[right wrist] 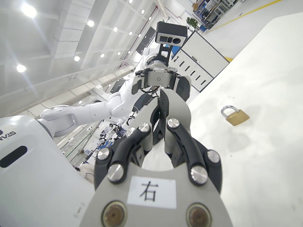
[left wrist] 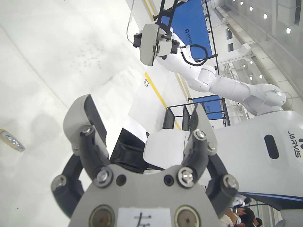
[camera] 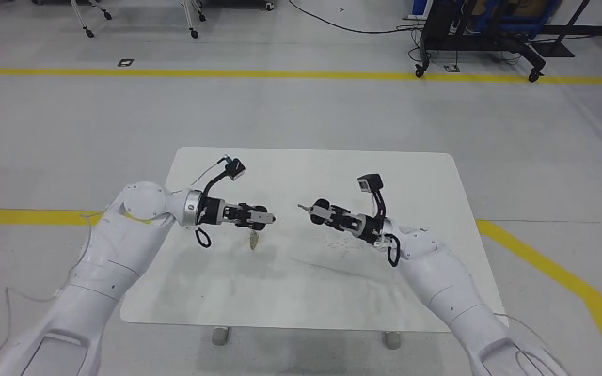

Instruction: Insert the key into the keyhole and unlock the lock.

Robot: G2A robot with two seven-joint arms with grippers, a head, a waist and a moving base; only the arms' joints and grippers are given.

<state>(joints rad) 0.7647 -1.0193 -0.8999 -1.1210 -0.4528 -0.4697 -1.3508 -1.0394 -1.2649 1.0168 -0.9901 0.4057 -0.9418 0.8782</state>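
A brass padlock [camera: 254, 242] with a silver shackle lies flat on the white table [camera: 395, 179], just in front of the left gripper; it is also the padlock [right wrist: 235, 116] in the right wrist view and sits at the picture's edge as the padlock [left wrist: 11, 140] in the left wrist view. My left gripper [camera: 268, 218] hovers just behind and above it, open and holding nothing [left wrist: 142, 109]. My right gripper [camera: 310, 209] faces it a short gap away, shut [right wrist: 162, 94], with a thin metal key [camera: 302, 207] poking out toward the left gripper.
The table has only the padlock on it, with faint dark specks [left wrist: 90, 55] on its surface. Its front edge lies close below the arms. Yellow floor lines and wheeled racks [camera: 489, 38] are far beyond the table.
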